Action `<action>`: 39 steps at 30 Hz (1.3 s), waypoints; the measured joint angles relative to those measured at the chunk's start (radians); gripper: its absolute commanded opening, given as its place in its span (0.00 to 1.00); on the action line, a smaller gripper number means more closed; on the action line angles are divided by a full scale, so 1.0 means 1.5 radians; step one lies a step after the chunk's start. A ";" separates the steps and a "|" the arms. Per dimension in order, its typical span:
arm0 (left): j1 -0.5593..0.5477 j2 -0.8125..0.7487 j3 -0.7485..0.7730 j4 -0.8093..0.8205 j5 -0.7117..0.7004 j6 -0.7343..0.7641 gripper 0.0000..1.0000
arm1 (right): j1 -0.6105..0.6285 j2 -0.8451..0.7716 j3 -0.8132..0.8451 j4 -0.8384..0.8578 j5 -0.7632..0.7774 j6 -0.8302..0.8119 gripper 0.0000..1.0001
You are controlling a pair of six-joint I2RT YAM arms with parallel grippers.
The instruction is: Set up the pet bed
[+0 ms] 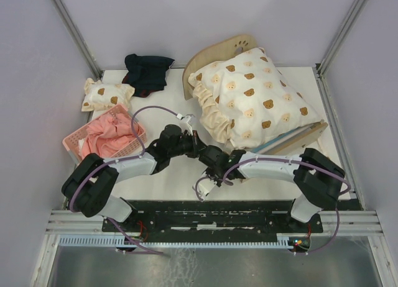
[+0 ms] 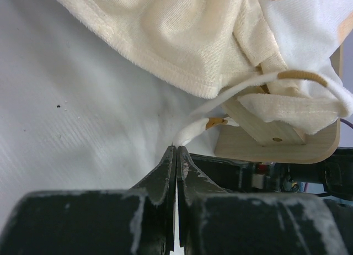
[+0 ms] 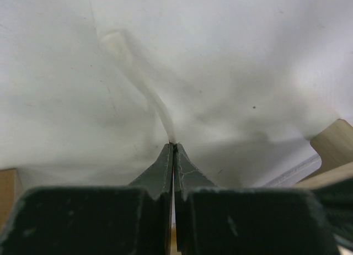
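The pet bed stands at the back right, its arched headboard (image 1: 227,51) rising behind a cream bear-print quilt (image 1: 255,94) that covers most of it. The footboard (image 1: 311,133) pokes out at the right. My left gripper (image 1: 198,140) is at the quilt's near left corner and is shut on a thin cream tie (image 2: 220,100) that runs from the quilt (image 2: 182,40) past the wooden frame (image 2: 276,139). Just below it, my right gripper (image 1: 211,169) is shut on a pale strip of tie (image 3: 149,89) that lies across the white table.
A pink basket (image 1: 73,143) holding pink cloth stands at the left. Behind it lie a small bear-print pillow (image 1: 106,94) and a dark cloth (image 1: 148,69). Grey walls with metal posts close in the table on three sides.
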State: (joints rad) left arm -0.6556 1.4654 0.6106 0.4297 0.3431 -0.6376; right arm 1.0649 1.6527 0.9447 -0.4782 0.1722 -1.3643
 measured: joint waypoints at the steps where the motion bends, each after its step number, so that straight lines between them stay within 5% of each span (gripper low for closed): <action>1: 0.000 0.000 0.000 0.000 0.000 0.000 0.03 | 0.000 -0.011 -0.001 -0.001 -0.006 0.004 0.02; 12: 0.000 -0.001 -0.011 0.013 -0.001 0.000 0.03 | 0.000 -0.126 -0.010 -0.007 -0.082 0.115 0.02; 27: -0.003 -0.027 -0.114 0.069 -0.001 -0.013 0.03 | 0.006 -0.416 -0.214 0.174 0.014 0.784 0.02; 39: -0.019 -0.027 -0.132 0.100 -0.001 -0.024 0.03 | 0.006 -0.436 -0.194 0.087 0.161 1.028 0.02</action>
State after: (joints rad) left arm -0.6846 1.4250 0.4126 0.5793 0.3416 -0.6735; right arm 1.0737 0.9993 0.6544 -0.3470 0.4137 0.1780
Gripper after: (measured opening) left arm 0.034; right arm 0.026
